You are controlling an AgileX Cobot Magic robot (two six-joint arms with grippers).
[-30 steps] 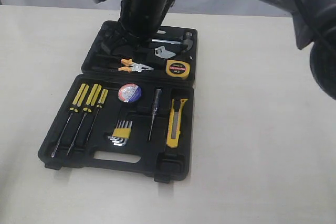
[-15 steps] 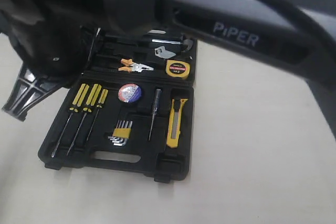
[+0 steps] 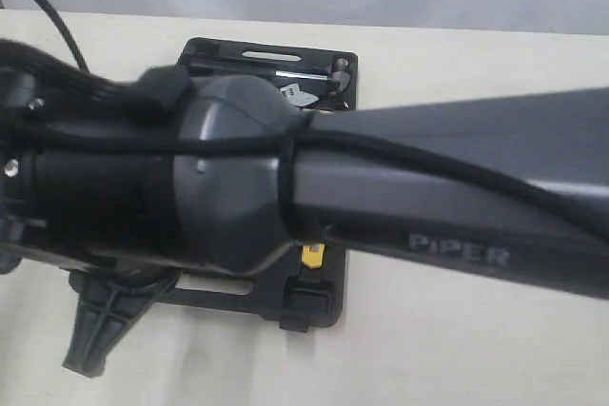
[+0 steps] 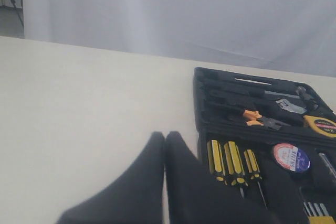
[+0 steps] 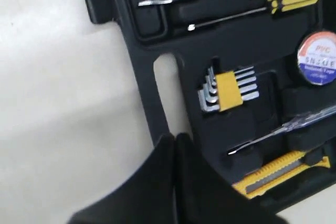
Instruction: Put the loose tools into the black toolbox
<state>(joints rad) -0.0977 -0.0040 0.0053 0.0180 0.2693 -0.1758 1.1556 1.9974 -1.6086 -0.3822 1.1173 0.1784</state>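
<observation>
The black toolbox (image 4: 210, 108) lies open on the pale table. In the left wrist view the orange-handled pliers (image 4: 256, 119) and the tape measure (image 4: 323, 125) rest in its far half and the tape roll (image 4: 290, 157) in its near half. The right wrist view shows the tape roll (image 5: 317, 57) and the yellow utility knife (image 5: 278, 174) in their slots. My left gripper (image 4: 165, 136) is shut and empty over the table beside the box. My right gripper (image 5: 176, 137) is shut and empty above the box's handle edge (image 5: 149, 87). In the exterior view its arm (image 3: 381, 197) hides most of the box (image 3: 314, 306).
Three yellow-handled screwdrivers (image 4: 231, 161), a hex key set (image 5: 228, 92) and a thin tester screwdriver (image 5: 278, 132) sit in the box's near half. Bare table (image 4: 79, 103) lies on the left of the box. A grey backdrop stands behind the table.
The arm marked PIPER has swung across the exterior view and now covers nearly the whole toolbox. Its gripper has dropped toward the lower left. The tools have not moved.
</observation>
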